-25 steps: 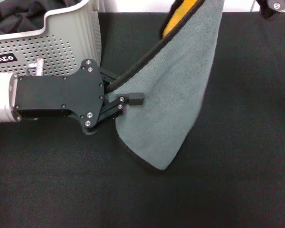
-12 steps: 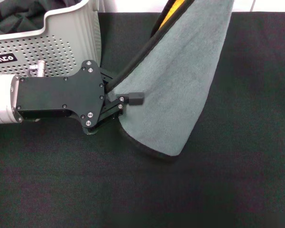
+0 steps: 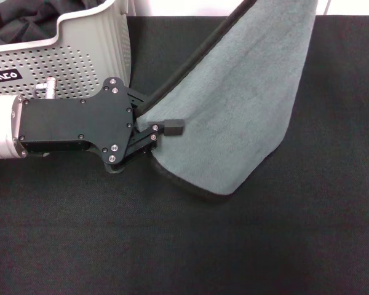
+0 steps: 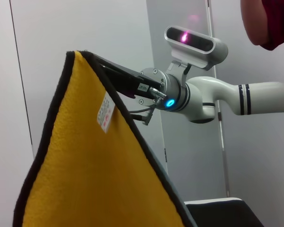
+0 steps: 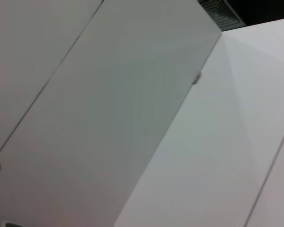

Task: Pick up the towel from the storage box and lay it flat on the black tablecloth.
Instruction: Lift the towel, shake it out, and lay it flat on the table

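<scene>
Fingers of the left gripper [image 3: 163, 132] pinch the near edge of the grey-green fuzzy microfibre towel [image 3: 246, 110] with black stitched border. In the left wrist view the right gripper [image 4: 116, 75] clamps its upper corner, yellow underside showing. Towel hangs stretched above the large plain black woven tablecloth [image 3: 234, 252], lower hem about touching it. Light grey perforated plastic storage box [image 3: 74, 49] sits beside the left arm. Step: spreading. Next move likely calls for lowering both grips, keeping tension.

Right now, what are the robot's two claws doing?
Left gripper: closed on the towel's edge.
Right gripper: pinching the towel's top corner, held up high.
</scene>
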